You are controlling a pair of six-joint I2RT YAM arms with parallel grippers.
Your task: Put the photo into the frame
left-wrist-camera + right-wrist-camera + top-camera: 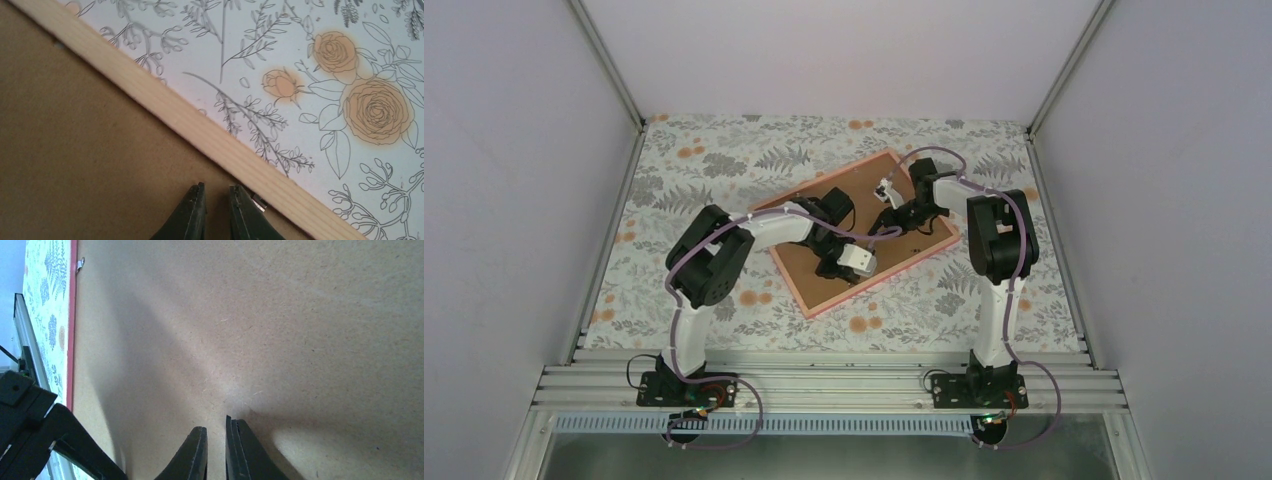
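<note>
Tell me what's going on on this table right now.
Two robot arms are working over a picture frame that lies back-up on a floral tablecloth, with a brown backing board sitting inside it. The left gripper points down at the board beside the frame's edge, near a small metal tab. The right gripper is over the middle of the board. Both have their fingers nearly closed and hold nothing. No photo shows in any view.

Frame lying flat and askew on the middle of the table, backing board inside it, left gripper over the board's near edge, clip beside its fingertip, right gripper over the board's middle.
</note>
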